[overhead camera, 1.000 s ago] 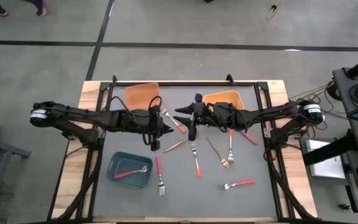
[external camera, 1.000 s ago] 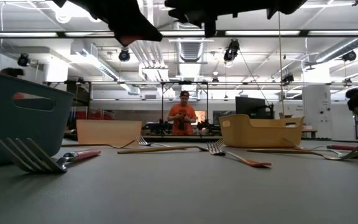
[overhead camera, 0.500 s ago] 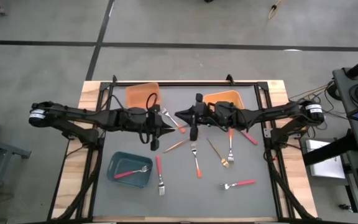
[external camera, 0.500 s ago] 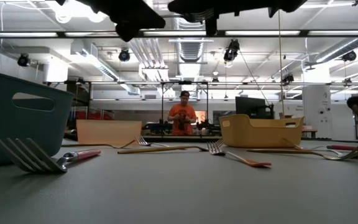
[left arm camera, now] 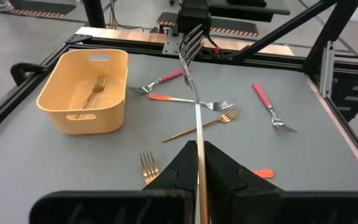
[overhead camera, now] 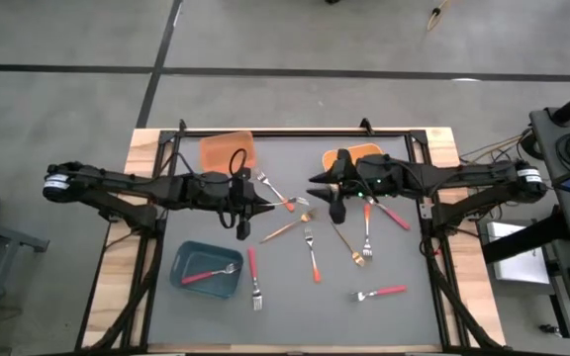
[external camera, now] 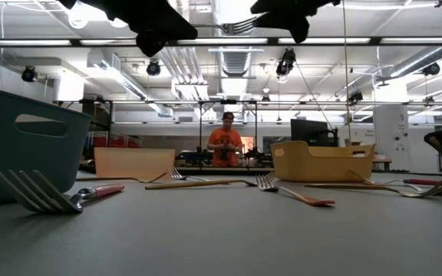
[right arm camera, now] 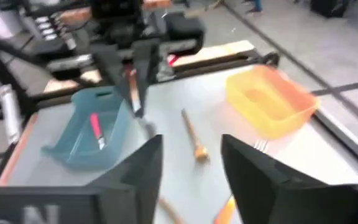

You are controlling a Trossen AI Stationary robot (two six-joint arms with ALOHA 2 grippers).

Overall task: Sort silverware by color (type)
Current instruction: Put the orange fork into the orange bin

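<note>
My left gripper is shut on a fork and holds it above the middle of the table. The fork's tines stick out toward my right gripper. That gripper stands open and empty a short way to the right, near the yellow-orange bin. Other forks lie flat on the mat: an orange-handled one, red-handled ones, and a gold one. A red-handled fork lies in the teal bin. My left gripper pinches the fork's handle between its two fingers. The fingers come nearly level from the table's left and lie along the fork. The fork's stem and tines stick out past the fingertips, and the fork is lifted clear of the table.
An orange bin stands at the far left of the mat. The yellow-orange bin holds a gold fork. More forks lie under and beside the arms. A person stands far behind the table.
My right gripper has drawn back from my left gripper toward the table's right edge. The fork's tine end, hidden behind it before, now shows free. The fork stays in my left gripper, which has kept its place.
</note>
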